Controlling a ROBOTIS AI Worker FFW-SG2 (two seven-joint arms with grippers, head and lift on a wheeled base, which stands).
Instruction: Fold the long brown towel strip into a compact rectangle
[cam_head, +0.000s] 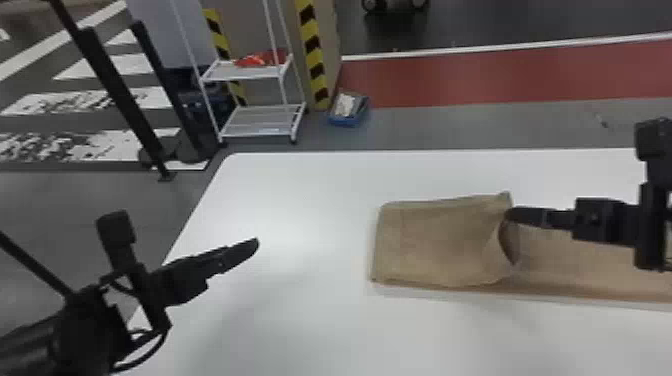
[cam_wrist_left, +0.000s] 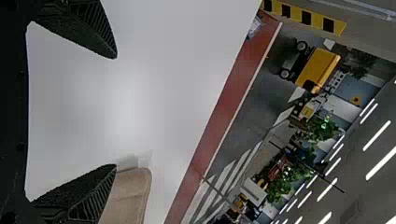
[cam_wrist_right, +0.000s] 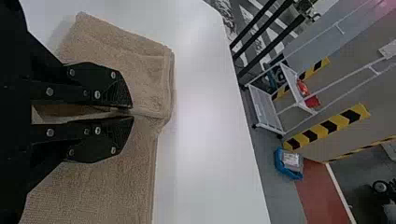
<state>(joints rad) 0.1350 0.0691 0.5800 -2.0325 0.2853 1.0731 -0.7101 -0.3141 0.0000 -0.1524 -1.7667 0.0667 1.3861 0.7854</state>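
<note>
The brown towel strip (cam_head: 440, 242) lies on the right half of the white table, its left part folded over in a layer whose right edge bulges up. At that raised edge is my right gripper (cam_head: 511, 215); in the right wrist view the gripper (cam_wrist_right: 131, 112) is closed on a pinch of the towel (cam_wrist_right: 144, 77). My left gripper (cam_head: 256, 242) is over the table left of the towel, touching nothing. In the left wrist view the same gripper (cam_wrist_left: 116, 112) has its fingers wide apart, with a towel end (cam_wrist_left: 128, 196) beyond one fingertip.
The white table's (cam_head: 300, 153) far and left edges show. On the floor behind it stand a white wire shelf (cam_head: 260, 120) with a red item and a blue bin (cam_head: 348, 120). Black posts (cam_head: 112, 95) rise at the back left.
</note>
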